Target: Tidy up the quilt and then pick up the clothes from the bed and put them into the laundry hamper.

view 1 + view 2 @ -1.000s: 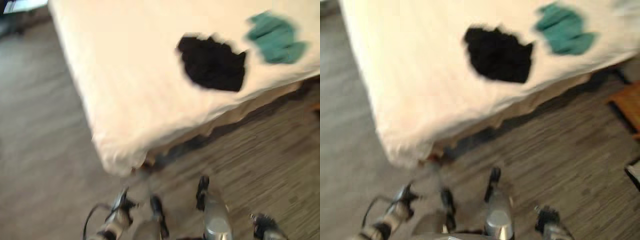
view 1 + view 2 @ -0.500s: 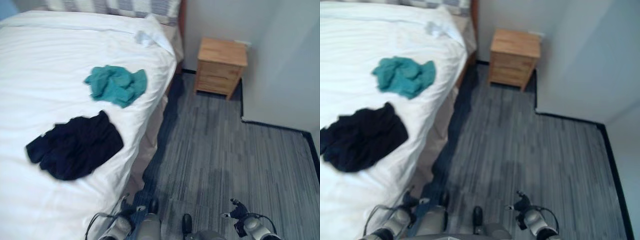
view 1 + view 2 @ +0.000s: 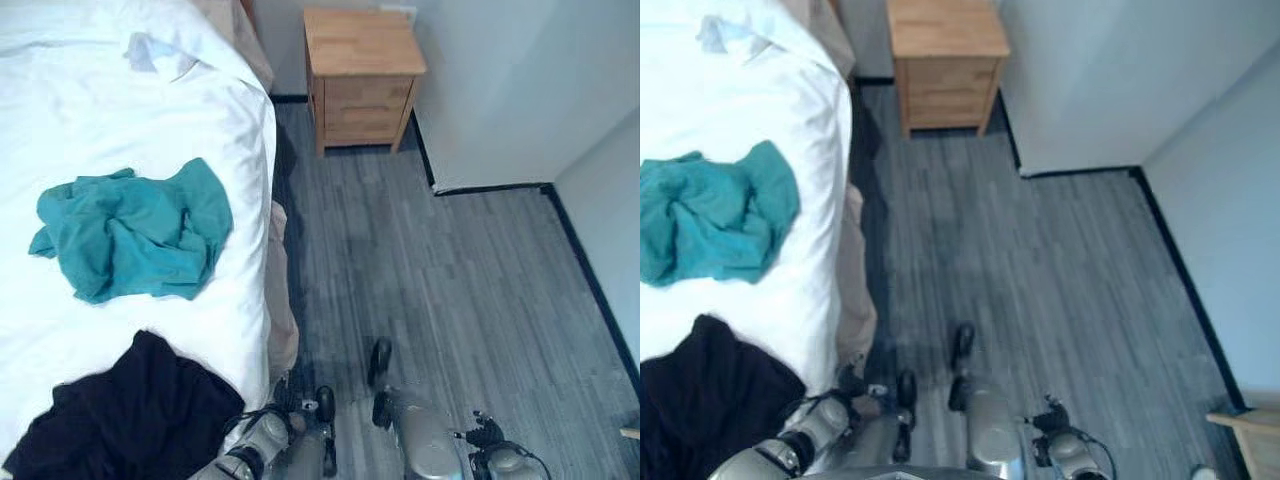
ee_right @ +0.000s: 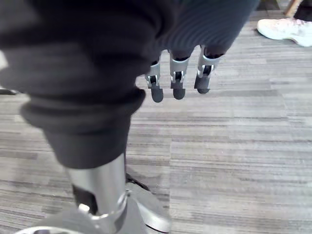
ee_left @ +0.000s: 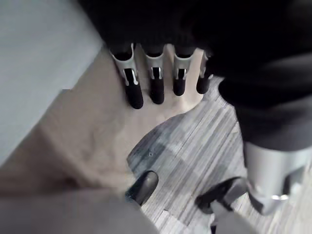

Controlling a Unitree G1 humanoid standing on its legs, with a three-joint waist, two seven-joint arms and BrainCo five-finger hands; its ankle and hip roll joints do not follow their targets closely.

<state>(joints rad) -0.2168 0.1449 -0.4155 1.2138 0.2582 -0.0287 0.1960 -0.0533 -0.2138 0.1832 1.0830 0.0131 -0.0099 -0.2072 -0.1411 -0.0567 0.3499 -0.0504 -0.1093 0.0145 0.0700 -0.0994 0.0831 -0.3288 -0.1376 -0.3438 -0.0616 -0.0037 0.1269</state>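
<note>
Bedding is taking up the left side of the left eye view: a white quilt [image 3: 130,110] is lying smooth over the bed, with a crumpled teal garment [image 3: 135,232] resting on it near the bed's right edge and a black garment [image 3: 125,418] lying closer to the robot, partly over the edge at the bottom of the view. A beige bed skirt [image 3: 284,310] is hanging down the side of the bed, and a wooden nightstand [image 3: 362,72] is standing against the wall beyond it on the grey plank floor [image 3: 450,270]. The left hand [image 3: 262,440] is hanging low beside the bed's right edge, and the right hand [image 3: 498,462] is hanging low over the floor, well apart from the bed. The right eye view is showing the same layout, with the teal garment and black garment both lying on the quilt, untouched by either hand. In the left wrist view, the left hand's fingers [image 5: 132,87] are hanging straight and relaxed, holding nothing, just in front of the beige bed skirt. In the right wrist view, the right hand's fingers [image 4: 178,80] are likewise hanging loose and empty above the floor, and a person's white shoe [image 4: 285,30] is showing at the far corner.
</note>
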